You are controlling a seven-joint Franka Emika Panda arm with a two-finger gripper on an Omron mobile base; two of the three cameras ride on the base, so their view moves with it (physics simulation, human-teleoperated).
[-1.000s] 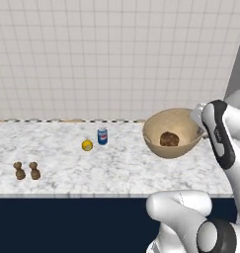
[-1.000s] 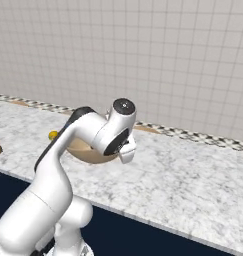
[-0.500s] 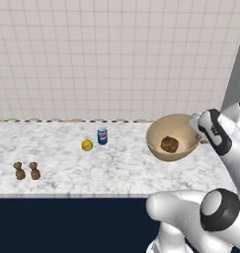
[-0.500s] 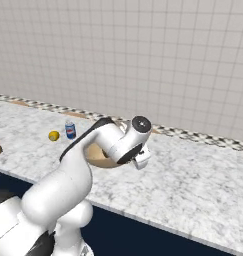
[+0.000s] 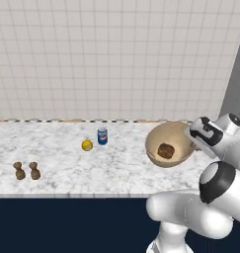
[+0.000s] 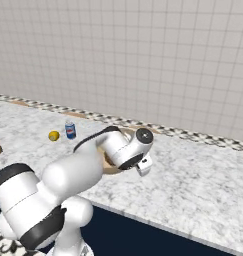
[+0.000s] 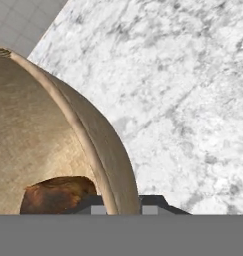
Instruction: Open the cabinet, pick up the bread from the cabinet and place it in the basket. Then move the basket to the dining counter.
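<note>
One basket to set down level, bread aboard

Gripped at the rim: end effector [image 7: 122, 209] nearly closed, one fingertip inside and one outside the wall of the basket [image 5: 177, 136]. Bread [image 5: 165, 150] sitting low in the bowl, against the inner wall near the grip. Basket tilted toward the left base camera and seemingly carried just over the marbled tabletop [image 5: 62, 168], right of the lemon [image 5: 87, 145] and the blue can [image 5: 102, 136].

Best done slowly: level the wrist before lowering, to keep the bread from rolling out. Lower straight onto bare marble, well apart from can and lemon. Release only once the base sits flat, then lift clear of the rim without dragging it
</note>
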